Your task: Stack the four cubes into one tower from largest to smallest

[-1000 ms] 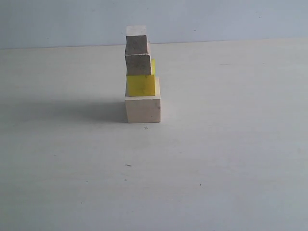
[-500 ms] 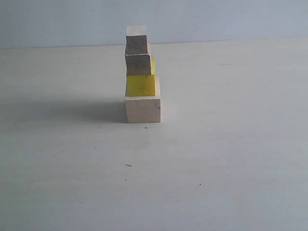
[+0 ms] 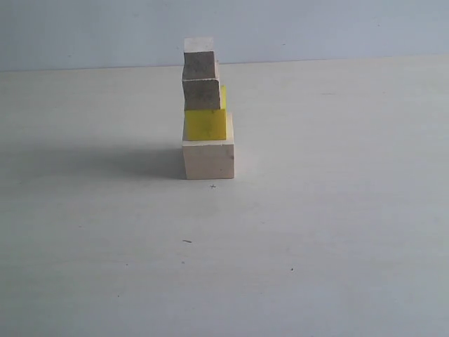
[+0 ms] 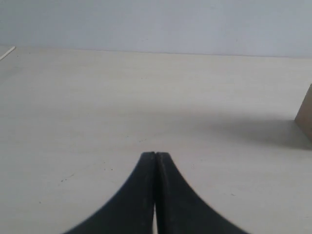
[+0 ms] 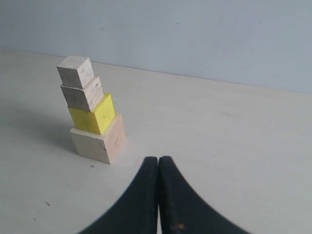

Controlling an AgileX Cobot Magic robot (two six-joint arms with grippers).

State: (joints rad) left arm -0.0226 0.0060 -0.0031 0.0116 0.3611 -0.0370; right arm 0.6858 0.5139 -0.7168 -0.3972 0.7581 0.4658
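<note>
The tower stands on the pale table in the exterior view. At its base is the large wooden cube, with the yellow cube on it, then the medium wooden cube and the small wooden cube on top. The right wrist view shows the same column: large cube, yellow cube, medium cube, small cube. My right gripper is shut and empty, high above the table. My left gripper is shut on nothing; a brown cube edge shows at that view's border.
A pale blue wall runs behind the table. The tower's shadow falls to its left. A small x mark sits on the table just in front of the base.
</note>
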